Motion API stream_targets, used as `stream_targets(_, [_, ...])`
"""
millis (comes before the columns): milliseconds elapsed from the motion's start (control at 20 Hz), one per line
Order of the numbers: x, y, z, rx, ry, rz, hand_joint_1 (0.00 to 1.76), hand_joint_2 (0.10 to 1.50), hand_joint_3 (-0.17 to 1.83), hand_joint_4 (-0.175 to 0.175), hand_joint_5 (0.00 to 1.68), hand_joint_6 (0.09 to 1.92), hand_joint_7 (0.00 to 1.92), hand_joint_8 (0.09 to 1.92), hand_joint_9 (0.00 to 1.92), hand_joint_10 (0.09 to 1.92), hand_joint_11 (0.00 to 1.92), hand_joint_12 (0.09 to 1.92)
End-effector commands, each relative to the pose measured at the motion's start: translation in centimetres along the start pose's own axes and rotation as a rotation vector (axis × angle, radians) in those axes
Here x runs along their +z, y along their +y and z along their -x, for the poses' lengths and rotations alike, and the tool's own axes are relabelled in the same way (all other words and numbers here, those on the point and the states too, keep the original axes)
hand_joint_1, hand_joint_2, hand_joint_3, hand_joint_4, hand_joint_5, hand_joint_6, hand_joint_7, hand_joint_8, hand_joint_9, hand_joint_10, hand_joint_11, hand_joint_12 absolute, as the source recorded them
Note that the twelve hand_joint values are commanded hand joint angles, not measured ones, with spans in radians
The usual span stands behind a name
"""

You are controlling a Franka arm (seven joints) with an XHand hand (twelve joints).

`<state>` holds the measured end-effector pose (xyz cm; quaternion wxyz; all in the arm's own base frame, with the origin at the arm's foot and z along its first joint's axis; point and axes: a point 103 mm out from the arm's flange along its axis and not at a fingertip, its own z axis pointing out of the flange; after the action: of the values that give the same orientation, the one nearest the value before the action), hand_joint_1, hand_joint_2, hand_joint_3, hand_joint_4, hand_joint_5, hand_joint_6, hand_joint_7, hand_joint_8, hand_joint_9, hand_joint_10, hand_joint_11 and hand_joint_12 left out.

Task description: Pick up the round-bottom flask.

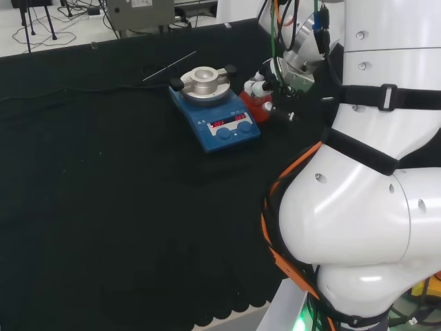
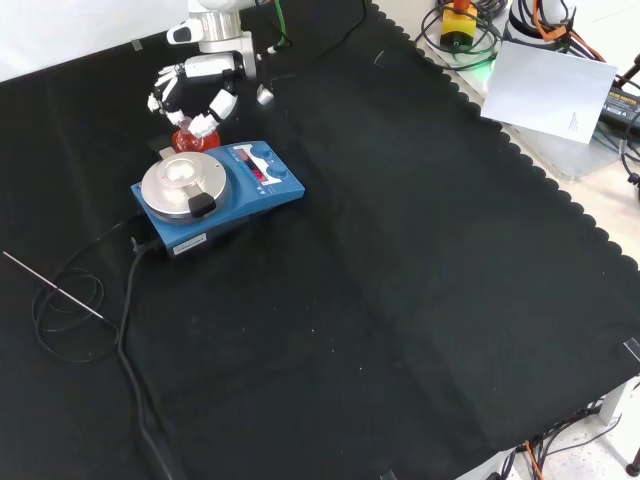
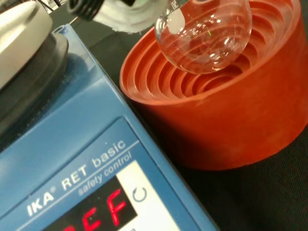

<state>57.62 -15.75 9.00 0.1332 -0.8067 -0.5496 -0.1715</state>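
Flask (image 3: pixel 204 36) is being held just above the bowl of a red ribbed stand (image 3: pixel 231 110), its clear round body hanging clear of the concentric ridges. The stand is standing on the black cloth (image 2: pixel 400 280) just beside the blue hotplate stirrer (image 2: pixel 215 195), on the side of the red display. In the front view the hand (image 2: pixel 195 95) is hovering directly above the stand, its black and white fingers (image 2: pixel 162 90) curling inward and downward around the spot where the flask's neck should be rising. Those fingers are already gripping the glass, though the neck is clear and is hidden among them in both bench views. In the wrist view a white part of the hand is lying close beside the flask's upper body. The judgement is that the task is past the grasping step, with the lift begun, since the bulb is raised off the stand. The stirrer's closeness is leaving little room on that side, so a straight upward withdrawal appears advisable.
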Motion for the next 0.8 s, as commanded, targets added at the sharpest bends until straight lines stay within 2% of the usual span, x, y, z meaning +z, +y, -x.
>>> stream_targets(50, [-0.6,-0.3,-0.1,-0.008,0.004,0.002,1.04,0.84,0.7,0.022,0.9,1.32,0.35,0.71,0.52,0.73,0.12,1.36])
stream_targets(450, [-4.4,-2.1,-1.8,0.004,0.047,0.014,1.04,0.82,0.74,0.007,0.9,1.34,0.36,0.71,0.52,0.73,0.12,1.36])
stream_targets(800, [-6.4,-3.2,-3.9,-0.017,0.053,0.033,1.04,0.81,0.78,0.001,0.9,1.35,0.36,0.72,0.52,0.73,0.13,1.36])
